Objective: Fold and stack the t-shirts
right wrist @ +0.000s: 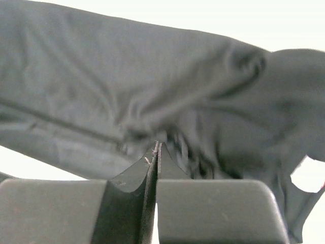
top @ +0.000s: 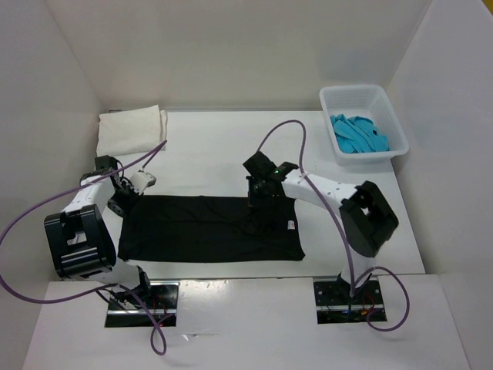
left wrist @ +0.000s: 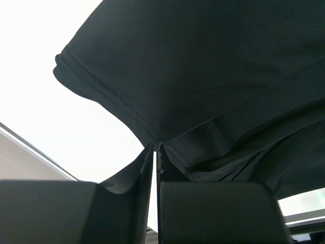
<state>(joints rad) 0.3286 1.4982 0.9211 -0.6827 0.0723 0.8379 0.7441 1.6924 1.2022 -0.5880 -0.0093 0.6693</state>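
Note:
The black t-shirt (top: 208,231) lies spread flat on the table, its upper edge puckered near the middle. My left gripper (top: 127,196) sits at the shirt's upper left corner. In the left wrist view its jaws (left wrist: 155,145) stand a narrow crack apart, with bright table showing through and the shirt's hem (left wrist: 203,66) just past the tips. My right gripper (top: 262,204) is moving above the shirt's upper edge; its fingers (right wrist: 158,144) are pressed together above where the cloth (right wrist: 127,76) bunches. A folded cream-white t-shirt (top: 131,129) lies at the back left. The turquoise t-shirt (top: 358,132) sits in the basket.
The white lattice basket (top: 389,108) stands at the back right against the enclosure wall. White walls close in the table on the left, back and right. Purple cables (top: 289,127) loop over both arms. The arm bases are at the near edge.

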